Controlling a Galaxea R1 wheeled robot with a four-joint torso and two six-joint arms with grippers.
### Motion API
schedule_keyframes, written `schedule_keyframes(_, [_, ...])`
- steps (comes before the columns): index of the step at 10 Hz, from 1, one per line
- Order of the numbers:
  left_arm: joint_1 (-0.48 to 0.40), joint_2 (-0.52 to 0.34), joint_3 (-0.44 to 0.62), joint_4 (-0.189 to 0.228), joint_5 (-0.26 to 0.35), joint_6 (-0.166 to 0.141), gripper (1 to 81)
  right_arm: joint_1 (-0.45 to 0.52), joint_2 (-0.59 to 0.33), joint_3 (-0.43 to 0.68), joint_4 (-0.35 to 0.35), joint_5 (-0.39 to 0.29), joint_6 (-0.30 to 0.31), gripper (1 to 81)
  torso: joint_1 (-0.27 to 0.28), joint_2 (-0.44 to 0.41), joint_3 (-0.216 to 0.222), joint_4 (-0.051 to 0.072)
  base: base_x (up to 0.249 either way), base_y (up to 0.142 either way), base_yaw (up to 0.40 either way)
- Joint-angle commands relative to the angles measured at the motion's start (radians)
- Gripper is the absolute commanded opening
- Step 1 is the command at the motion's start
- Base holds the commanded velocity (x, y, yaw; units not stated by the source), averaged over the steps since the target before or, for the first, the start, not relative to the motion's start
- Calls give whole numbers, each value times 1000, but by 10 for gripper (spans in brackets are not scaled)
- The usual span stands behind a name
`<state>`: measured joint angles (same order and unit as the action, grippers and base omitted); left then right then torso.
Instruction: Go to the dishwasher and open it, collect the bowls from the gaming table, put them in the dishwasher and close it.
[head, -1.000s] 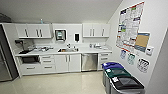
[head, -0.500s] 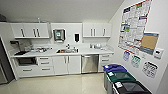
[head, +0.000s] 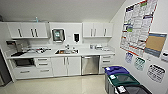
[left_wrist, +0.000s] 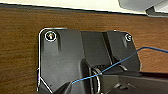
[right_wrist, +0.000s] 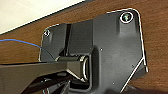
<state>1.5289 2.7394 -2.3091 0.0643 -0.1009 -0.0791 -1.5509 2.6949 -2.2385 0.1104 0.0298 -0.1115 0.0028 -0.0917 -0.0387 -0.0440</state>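
Head view: dishwasher (head: 90, 64) closed, interior hidden

One dishwasher (head: 90, 65) with a steel front stands under the bench (head: 100, 52), and one sink (head: 66, 51) is set into the bench top. Two groups of white wall cabinets hang above, one on the left (head: 27, 30) and one on the right (head: 97, 29), with one paper-towel dispenser (head: 58, 34) and one dark soap dispenser (head: 76, 37) on the wall between them. Three bins stand in a row by the right wall: one with a blue lid (head: 116, 70), one with a green lid (head: 125, 79) and one with a dark lid (head: 136, 89).
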Motion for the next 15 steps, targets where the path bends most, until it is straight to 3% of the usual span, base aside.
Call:
schedule_keyframes(1, [-62,-19,8,14,43,4,811,57,-22,11,-9,-50,-5,811,0,0,0,0,182,0,0])
schedule_keyframes(15, [-62,-10,8,14,43,6,811,62,-21,8,-9,-50,-5,811,-1,0,0,0,159,0,0])
